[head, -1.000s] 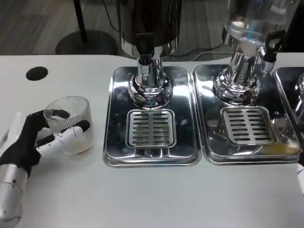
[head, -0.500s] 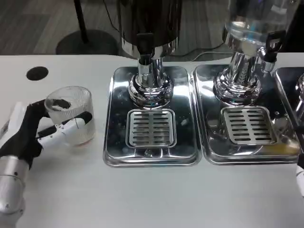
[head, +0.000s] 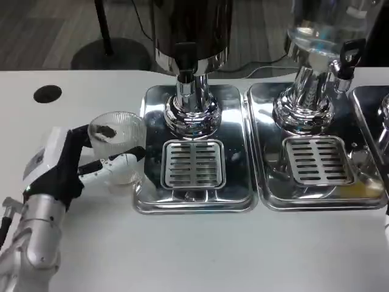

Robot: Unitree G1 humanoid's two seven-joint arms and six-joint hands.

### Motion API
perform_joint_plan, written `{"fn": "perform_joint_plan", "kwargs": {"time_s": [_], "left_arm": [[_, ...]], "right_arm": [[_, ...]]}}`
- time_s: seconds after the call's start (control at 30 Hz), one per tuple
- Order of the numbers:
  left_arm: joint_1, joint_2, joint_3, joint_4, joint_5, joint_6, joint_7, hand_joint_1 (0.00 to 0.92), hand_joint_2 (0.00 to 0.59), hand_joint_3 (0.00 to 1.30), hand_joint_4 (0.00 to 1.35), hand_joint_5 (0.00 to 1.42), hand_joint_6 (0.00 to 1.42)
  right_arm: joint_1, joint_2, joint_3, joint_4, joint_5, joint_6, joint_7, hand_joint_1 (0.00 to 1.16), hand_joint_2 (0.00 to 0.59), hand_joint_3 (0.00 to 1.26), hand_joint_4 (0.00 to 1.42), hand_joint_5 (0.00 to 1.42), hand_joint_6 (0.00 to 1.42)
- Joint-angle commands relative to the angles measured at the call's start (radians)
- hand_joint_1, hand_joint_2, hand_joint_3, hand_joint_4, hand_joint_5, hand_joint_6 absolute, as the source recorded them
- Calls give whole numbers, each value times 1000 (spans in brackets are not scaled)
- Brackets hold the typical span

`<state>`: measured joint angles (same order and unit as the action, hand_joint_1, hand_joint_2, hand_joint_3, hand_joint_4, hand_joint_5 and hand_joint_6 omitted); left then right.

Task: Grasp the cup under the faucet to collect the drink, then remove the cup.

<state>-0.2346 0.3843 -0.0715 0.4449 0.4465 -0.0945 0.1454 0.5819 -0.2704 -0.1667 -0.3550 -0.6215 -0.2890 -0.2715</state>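
Note:
My left hand (head: 73, 165) grips a clear ribbed plastic cup (head: 118, 147), fingers wrapped around its side. The cup is upright and close to the left edge of the left steel drip tray (head: 146, 188). The dark dispenser's faucet (head: 185, 56) hangs over that tray's slotted grate (head: 192, 163), to the right of the cup. Whether the cup is touching the table, I cannot tell. A small white piece of my right hand (head: 386, 227) shows at the right edge.
A second drip tray (head: 261, 188) with its own grate sits to the right under a clear dispenser with a black tap (head: 349, 58). A black hole (head: 47, 93) marks the table at the back left. White table runs along the front.
My left hand has carried the cup rightward, from the table's left side to the edge of the left drip tray. The forearm has come further into view.

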Motion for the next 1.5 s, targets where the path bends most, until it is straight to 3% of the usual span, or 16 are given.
{"fn": "perform_joint_plan", "kwargs": {"time_s": [0.03,0.47,0.83,1.5], "left_arm": [[-37,-13,-17,-28,24,18,35,414,147,446,510,320,217],[-72,-31,-46,-42,63,50,51,416,149,447,508,320,217],[-110,-75,-89,-24,103,66,77,432,150,460,507,330,229],[-150,-107,-129,69,116,48,118,438,151,461,513,331,232]], "right_arm": [[7,3,-19,13,15,-19,-12,713,528,332,267,169,44],[11,4,-30,38,27,-37,-18,714,528,331,267,169,44],[6,3,-36,57,35,-46,-21,714,528,331,267,169,44],[8,2,-66,84,59,-74,-29,714,528,331,267,169,44]]}}
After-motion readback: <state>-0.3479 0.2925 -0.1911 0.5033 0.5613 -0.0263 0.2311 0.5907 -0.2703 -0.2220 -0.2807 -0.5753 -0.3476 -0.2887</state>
